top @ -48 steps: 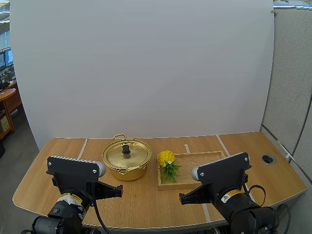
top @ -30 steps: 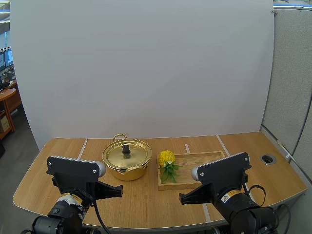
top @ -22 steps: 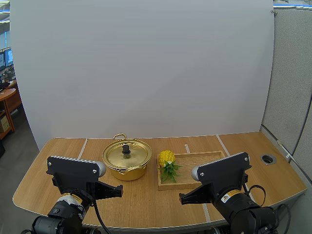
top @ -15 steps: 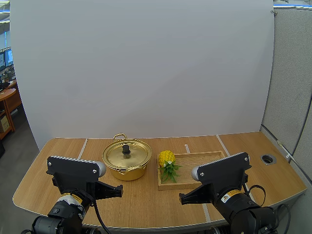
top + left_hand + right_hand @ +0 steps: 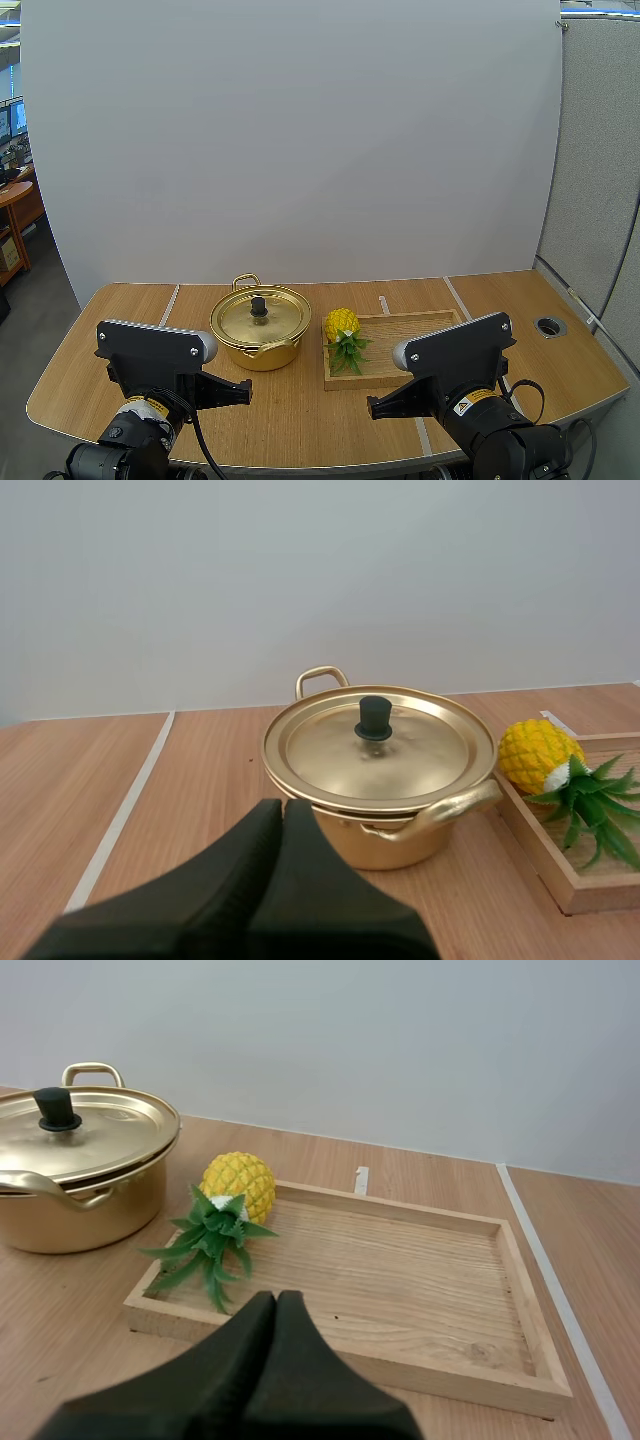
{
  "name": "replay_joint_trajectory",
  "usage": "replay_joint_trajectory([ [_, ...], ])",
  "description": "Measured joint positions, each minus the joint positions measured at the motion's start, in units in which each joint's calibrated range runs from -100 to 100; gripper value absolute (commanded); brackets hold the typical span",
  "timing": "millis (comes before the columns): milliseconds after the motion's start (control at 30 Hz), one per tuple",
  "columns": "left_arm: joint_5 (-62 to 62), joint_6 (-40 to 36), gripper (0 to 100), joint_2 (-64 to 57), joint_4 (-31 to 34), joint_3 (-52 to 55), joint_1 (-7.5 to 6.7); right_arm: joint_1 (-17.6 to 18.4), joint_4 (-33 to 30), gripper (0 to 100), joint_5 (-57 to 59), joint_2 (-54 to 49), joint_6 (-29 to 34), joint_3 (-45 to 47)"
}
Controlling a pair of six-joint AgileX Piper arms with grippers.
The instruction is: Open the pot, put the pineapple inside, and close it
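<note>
A gold-coloured pot [image 5: 262, 348] stands on the wooden surface [image 5: 300, 415] with its lid [image 5: 246, 322] seated squarely on the rim and the black knob [image 5: 258, 305] upright at the lid's centre. One looped handle faces the far side and the other faces the near side. Just to the right of the pot lies a shallow wooden tray [image 5: 405, 335], and the pineapple [image 5: 341, 323] lies on its side at the end of that tray nearest the pot. Its yellow body is at the far corner and its green leaves point toward the near edge, some of them spreading over the tray's rim. From the left wrist view, the pot [image 5: 385, 845] is straight ahead and the pineapple [image 5: 535, 754] is just beyond the pot's near handle. The left arm [image 5: 150, 365] hangs back at the near edge of the surface, well apart from the pot, with its jaws closed together on nothing as a single dark wedge. The right arm [image 5: 455, 365] is likewise back at the near edge in front of the tray [image 5: 400, 1270], its jaws closed and empty, pointing toward the pineapple [image 5: 238, 1184].
</note>
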Motion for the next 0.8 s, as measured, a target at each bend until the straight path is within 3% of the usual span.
replay_joint_trajectory([
  [167,0.4,0.0,1,0.0,0.1,-0.2,0.0,0.0,0.0,0,-1.4,0.0,0.0,0.0],
  [433,3.2,0.0,1,0.0,0.4,-9.1,0.0,0.0,-0.2,0,-2.8,0.0,0.0,-2.4],
  [800,16.0,0.1,1,-0.2,1.5,-29.5,0.0,0.0,-0.5,0,9.8,-0.1,0.0,-21.6],
])
